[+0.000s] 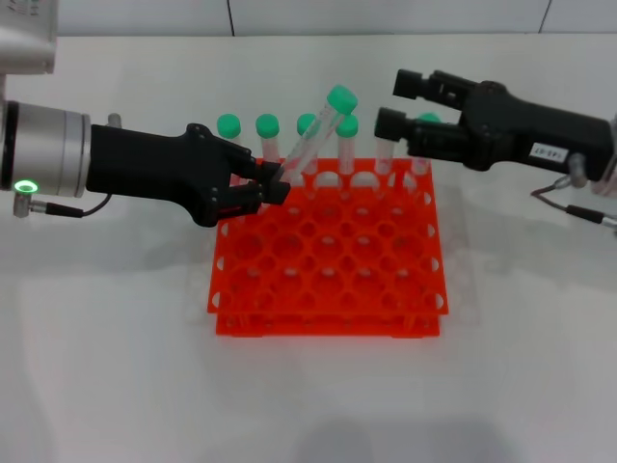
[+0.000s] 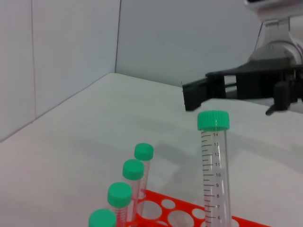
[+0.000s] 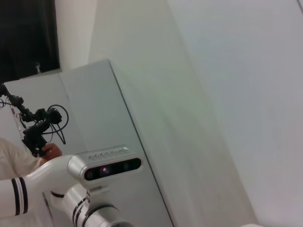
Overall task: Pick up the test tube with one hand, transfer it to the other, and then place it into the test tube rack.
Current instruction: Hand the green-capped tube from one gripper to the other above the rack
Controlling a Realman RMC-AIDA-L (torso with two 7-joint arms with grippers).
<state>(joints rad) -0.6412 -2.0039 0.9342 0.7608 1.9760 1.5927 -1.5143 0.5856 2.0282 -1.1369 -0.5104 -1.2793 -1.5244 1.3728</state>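
While the white surface [image 1: 116, 367] is bare along its near edge, the orange-red test tube rack [image 1: 328, 260] is seen standing on it about midway between the left and right edges, its grid of round holes facing up. Along the rack's far row several green-capped tubes [image 1: 267, 135] are held upright; four of their caps also show in the left wrist view [image 2: 133, 169].

Over the rack's far left corner the left tool [image 1: 268, 190] is reached in from the left edge, on a silver wrist with a green ring light [image 1: 26, 186]. Its fingers are clenched on the lower end of the test tube [image 1: 318, 135], which is raised clear of the holes and tilted, the green cap pointing up and toward the far right corner. In the left wrist view the same test tube [image 2: 214, 165] is shown with its printed graduations, the cap uppermost.

Farther back and to the right, the right tool [image 1: 397, 104] is held above the rack's far right corner, a small white label [image 1: 547, 151] being visible on its black body. Its two fingers are spread apart, released, and pointed toward the tube's cap; nothing is gripped between them. From the left wrist camera the right tool [image 2: 196, 97] is seen beyond the cap, apart from it.
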